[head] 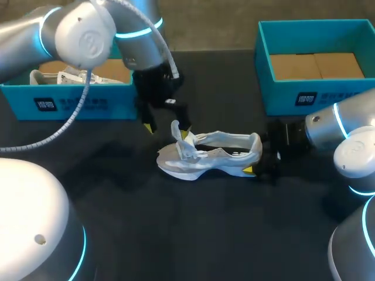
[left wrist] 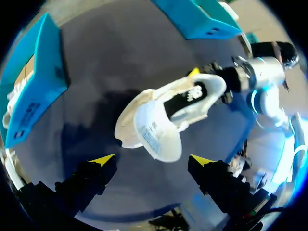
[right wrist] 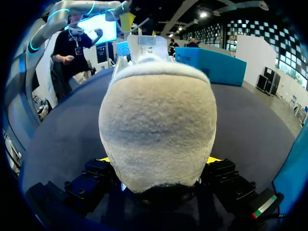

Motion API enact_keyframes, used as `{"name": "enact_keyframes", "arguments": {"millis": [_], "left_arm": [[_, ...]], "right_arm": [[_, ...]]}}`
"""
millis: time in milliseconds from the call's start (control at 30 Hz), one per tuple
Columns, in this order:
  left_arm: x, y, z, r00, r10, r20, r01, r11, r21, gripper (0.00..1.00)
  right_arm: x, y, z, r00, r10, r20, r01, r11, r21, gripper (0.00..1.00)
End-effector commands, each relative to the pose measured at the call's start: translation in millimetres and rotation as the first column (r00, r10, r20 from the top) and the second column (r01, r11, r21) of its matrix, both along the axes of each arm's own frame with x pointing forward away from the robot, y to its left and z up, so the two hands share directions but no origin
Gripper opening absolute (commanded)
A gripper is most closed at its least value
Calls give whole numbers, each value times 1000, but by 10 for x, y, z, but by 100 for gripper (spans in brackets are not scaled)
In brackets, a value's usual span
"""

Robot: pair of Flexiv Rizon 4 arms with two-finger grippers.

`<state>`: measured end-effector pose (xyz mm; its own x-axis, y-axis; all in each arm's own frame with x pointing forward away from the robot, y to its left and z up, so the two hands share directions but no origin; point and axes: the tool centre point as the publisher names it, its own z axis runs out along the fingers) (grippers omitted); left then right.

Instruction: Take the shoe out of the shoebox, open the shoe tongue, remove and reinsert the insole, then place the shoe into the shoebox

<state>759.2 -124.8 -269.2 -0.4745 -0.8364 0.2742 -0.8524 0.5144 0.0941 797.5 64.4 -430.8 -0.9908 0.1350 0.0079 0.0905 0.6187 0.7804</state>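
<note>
Head and wrist views reveal right claw [right wrist: 159, 160] clamping the shoe [right wrist: 156, 120]; left claw [left wrist: 151, 160] apart.

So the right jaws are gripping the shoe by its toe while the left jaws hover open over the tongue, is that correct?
Not quite: the right jaws grip the shoe by its heel, as the right wrist view shows; the rest holds.
</note>
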Motion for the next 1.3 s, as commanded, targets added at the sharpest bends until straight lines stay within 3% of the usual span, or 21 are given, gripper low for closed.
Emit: {"name": "enact_keyframes", "arguments": {"millis": [33, 100, 133, 200, 233, 267, 467, 1133, 1300], "left_arm": [[55, -50, 185, 681, -729, -78, 723, 685, -89, 100], [59, -108, 240, 626, -775, -90, 774, 631, -46, 100], [61, -138, 260, 611, -787, -92, 788, 615, -24, 94], [81, -192, 299, 583, -806, -98, 811, 586, 4, 42], [92, -214, 316, 580, -809, -93, 813, 581, 19, 7], [103, -230, 332, 562, -821, -97, 826, 562, 28, 0], [145, -317, 448, 518, -851, -92, 856, 514, 59, 0], [145, -317, 448, 518, -851, -92, 856, 514, 59, 0], [271, -539, 382, 472, -882, 5, 878, 470, 85, 0]], "right_arm": [[-17, 32, -65, 1000, -2, 0, 2, 1000, -4, 0], [-17, 32, -65, 1000, -2, 0, 2, 1000, -4, 0], [-17, 32, -65, 1000, -2, 0, 2, 1000, -4, 0], [-17, 32, -65, 1000, -2, 0, 2, 1000, -4, 0], [-17, 32, -65, 1000, -2, 0, 2, 1000, -4, 0], [-17, 32, -65, 1000, -2, 0, 2, 1000, -4, 0], [-17, 32, -65, 1000, -2, 0, 2, 1000, -4, 0], [-17, 32, -65, 1000, -2, 0, 2, 1000, -4, 0], [-17, 32, -65, 1000, -2, 0, 2, 1000, -4, 0]]}}
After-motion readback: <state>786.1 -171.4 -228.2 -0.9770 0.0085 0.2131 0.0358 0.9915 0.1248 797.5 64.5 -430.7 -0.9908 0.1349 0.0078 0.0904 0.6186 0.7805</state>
